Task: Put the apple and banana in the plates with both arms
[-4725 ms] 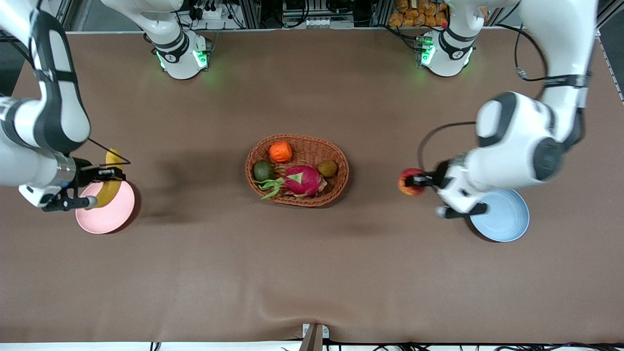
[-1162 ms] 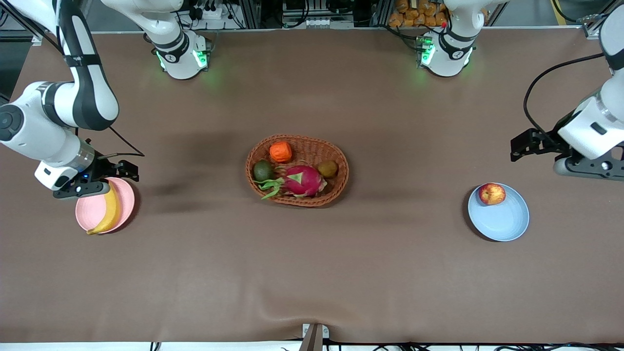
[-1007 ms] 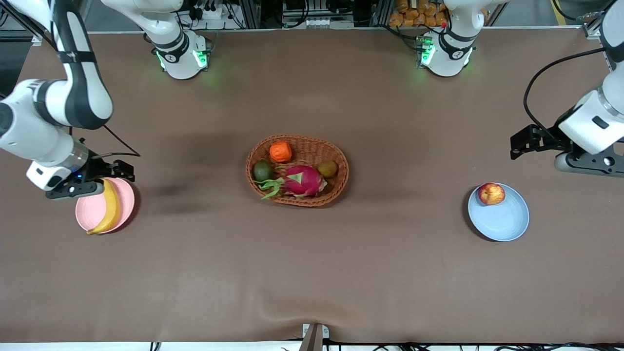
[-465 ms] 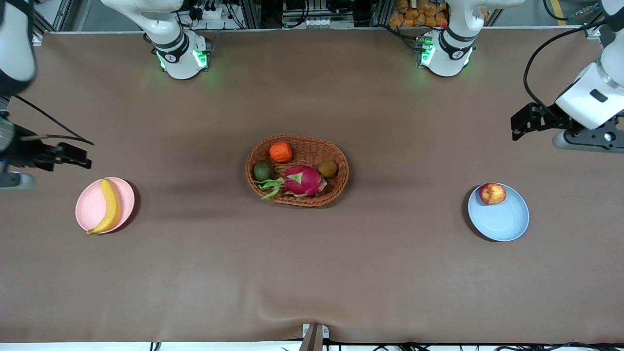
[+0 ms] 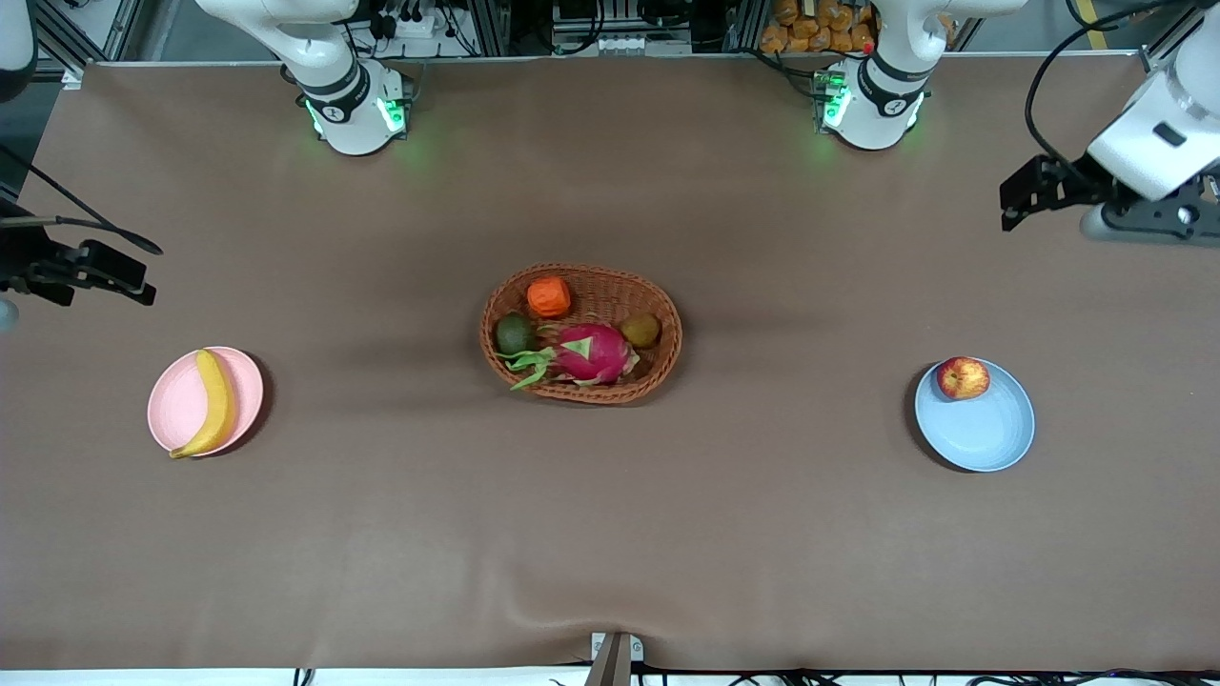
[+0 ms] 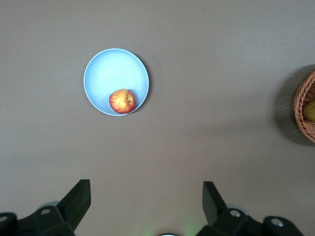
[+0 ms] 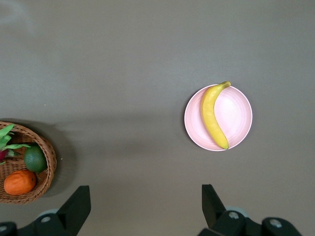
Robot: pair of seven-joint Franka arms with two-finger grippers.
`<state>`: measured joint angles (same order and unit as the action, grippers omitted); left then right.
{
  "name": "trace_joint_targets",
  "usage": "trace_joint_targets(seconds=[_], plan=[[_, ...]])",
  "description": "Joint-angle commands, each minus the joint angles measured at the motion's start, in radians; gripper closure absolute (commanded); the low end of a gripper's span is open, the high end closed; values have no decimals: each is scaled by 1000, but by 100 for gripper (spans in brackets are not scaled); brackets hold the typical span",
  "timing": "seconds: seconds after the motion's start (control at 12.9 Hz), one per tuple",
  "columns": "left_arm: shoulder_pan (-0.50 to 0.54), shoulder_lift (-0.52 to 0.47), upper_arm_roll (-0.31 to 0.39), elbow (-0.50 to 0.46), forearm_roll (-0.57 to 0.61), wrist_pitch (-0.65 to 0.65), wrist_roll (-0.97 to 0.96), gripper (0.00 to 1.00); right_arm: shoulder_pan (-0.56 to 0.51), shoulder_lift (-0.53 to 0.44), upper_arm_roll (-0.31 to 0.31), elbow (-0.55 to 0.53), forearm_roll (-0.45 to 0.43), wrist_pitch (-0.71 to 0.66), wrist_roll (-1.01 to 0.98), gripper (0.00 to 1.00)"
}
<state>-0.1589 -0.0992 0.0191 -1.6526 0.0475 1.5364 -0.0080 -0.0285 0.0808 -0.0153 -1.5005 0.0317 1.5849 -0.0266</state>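
Left end effector hangs spread and empty over bare table at its arm's end; right end effector likewise at its own end. Apple sits in the blue plate, banana in the pink plate. Both placements look done; retreat high, clear of plates and basket.

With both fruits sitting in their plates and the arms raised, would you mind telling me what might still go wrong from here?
1. The apple sits at the very rim of the blue plate, not its middle; a bump might roll it onto the table.
2. The banana spans the pink plate and one tip overhangs the rim, so a nudge might tip it out.
3. The left claw and right claw are both open and hold nothing, so no drop risk there.
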Motion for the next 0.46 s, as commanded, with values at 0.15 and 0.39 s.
trace_joint_targets(seconds=[0.15, 0.39], plan=[[91, -7, -51, 17, -47, -1, -12, 0, 4, -127, -2, -191, -18, 108, 19, 0], [101, -5, -60, 19, -54, -9, -15, 0, 2, -130, -2, -195, -18, 104, 4, 0]])
